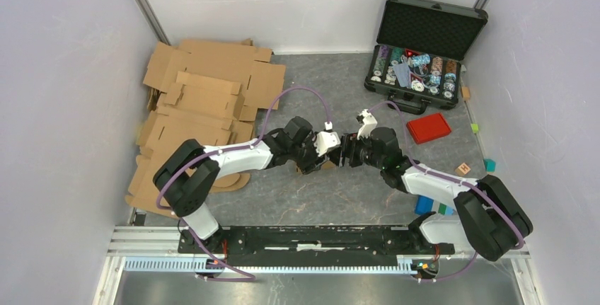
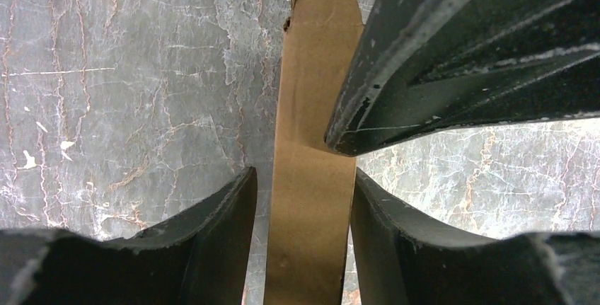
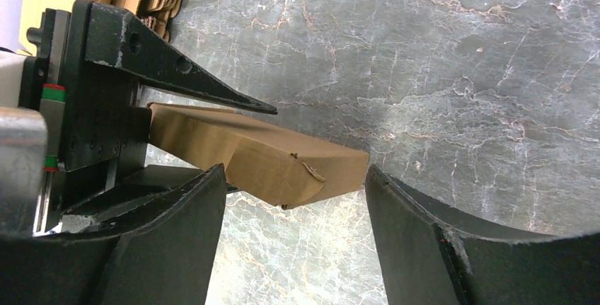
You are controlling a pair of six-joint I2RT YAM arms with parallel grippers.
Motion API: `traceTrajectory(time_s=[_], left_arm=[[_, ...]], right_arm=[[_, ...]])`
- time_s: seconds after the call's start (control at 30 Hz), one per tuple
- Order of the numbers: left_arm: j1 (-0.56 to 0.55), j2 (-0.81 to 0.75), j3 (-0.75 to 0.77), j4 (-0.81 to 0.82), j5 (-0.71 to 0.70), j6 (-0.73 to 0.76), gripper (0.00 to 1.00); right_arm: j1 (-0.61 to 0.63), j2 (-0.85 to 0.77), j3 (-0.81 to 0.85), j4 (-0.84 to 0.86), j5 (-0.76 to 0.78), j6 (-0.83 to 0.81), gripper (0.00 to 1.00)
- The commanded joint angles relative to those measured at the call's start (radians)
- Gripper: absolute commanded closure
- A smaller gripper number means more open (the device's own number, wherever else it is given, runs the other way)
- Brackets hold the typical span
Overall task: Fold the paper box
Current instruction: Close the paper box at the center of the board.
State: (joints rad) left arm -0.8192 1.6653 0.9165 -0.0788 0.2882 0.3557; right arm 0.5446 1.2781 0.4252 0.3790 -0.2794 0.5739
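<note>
Left claw (image 2: 304, 192) is clenched on the paper box (image 3: 269, 160), one finger on each broad face. My left wrist camera sees the box edge-on, a brown strip running out past the fingertips. That grip is there to hold it steady for folding. The box looks lifted clear of the tabletop (image 3: 460, 71), mid-workspace between both arms, so its free end sticks out where the other arm can reach it.

Right claw (image 3: 296, 177) is released, jaws spread, one finger on each side of that free end. In the right wrist view the far finger sits just beside the box corner; can't tell whether it touches. The left wrist view shows one right finger crossing in front of the box face, close to it.

The free end shows a flap folded over with a small torn nick at its edge, and it isn't lying fully flush. My read: the body is formed and the end flap is the step in hand — left acts as fixture, right presses the flap home. Risks are thin card buckling under a hard pinch, or the box pivoting in the left grip.

The cardboard sheets (image 1: 205, 100) sit well apart at far left — not involved.
</note>
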Motion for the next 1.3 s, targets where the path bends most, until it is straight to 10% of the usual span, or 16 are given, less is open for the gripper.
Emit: traceTrajectory(time_s=[0.0, 1.0, 1.27], left_arm=[[0.003, -0.026, -0.013, 0.044, -0.008, -0.008, 0.42], [0.003, -0.048, 0.0, 0.004, 0.0, -0.002, 0.47], [0.003, -0.046, 0.004, -0.009, 0.025, 0.008, 0.6]], right_arm=[[-0.008, -0.016, 0.049, -0.003, -0.001, -0.029, 0.23], [-0.015, -0.261, 0.013, -0.252, 0.269, -0.512, 0.29], [0.039, -0.306, -0.127, -0.041, 0.222, -0.666, 0.11]])
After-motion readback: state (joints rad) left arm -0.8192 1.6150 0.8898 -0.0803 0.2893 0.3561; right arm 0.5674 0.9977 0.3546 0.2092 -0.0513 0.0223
